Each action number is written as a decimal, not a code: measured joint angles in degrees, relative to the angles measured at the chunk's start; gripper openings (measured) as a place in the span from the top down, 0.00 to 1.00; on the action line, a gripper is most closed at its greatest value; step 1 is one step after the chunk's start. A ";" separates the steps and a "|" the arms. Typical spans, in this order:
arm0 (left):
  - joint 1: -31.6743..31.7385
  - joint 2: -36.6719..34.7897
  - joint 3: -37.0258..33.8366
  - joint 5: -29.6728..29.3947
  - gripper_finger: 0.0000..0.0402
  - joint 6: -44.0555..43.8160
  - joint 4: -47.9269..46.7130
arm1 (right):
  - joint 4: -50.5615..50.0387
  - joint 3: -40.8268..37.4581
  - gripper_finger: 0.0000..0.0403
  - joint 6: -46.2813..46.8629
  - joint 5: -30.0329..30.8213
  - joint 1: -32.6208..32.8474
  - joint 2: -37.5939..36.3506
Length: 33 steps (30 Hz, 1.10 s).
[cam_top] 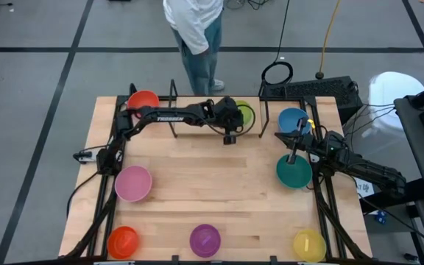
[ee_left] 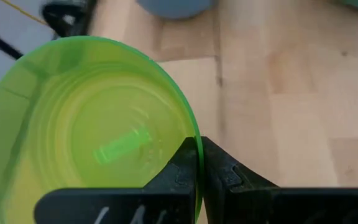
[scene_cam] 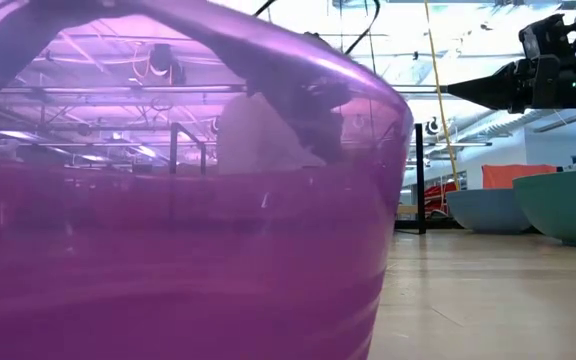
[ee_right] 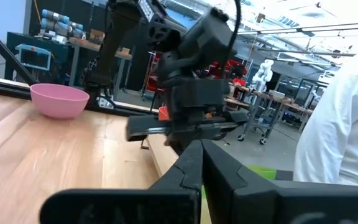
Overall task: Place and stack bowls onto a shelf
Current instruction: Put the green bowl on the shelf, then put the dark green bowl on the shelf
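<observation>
A green bowl [ee_left: 86, 130] is at the table's far middle, and my left gripper [cam_top: 232, 121] is shut on it. It is by the shelf's black rod uprights [cam_top: 173, 110]. My right gripper [cam_top: 293, 154] is shut on nothing and stands above the teal bowl [cam_top: 294, 173]. The blue bowl [cam_top: 293, 118] sits just beyond the teal one. The red bowl [cam_top: 143, 101] is at the far left and the pink bowl [cam_top: 133, 182] at mid left. The orange bowl [cam_top: 122, 241], purple bowl [cam_top: 205, 239] and yellow bowl [cam_top: 309, 244] sit along the near edge. My left gripper pinches the green bowl's rim [ee_left: 197, 144], one finger inside the bowl and one outside. The fingers slant down from the table's left side. The bowl's open side faces the wrist camera. Whether its base rests on anything is hidden by the bowl itself.
A person in a white top [cam_top: 197, 33] stands at the table's far edge, behind the shelf. A black keyboard-like unit [cam_top: 308, 90] lies at the far right. The table's middle [cam_top: 219, 184] is bare wood. In the low view, the purple bowl [scene_cam: 168, 220] blocks most of the picture.
</observation>
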 joint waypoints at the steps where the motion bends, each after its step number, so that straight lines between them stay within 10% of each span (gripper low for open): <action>1: 0.33 -0.02 0.00 -0.02 0.99 -0.03 -0.06 | 0.02 -0.01 1.00 0.00 0.00 0.01 0.00; 33: -1.22 -4.99 0.00 -1.86 0.90 -5.57 4.22 | 0.96 0.01 1.00 3.02 -0.06 0.01 0.11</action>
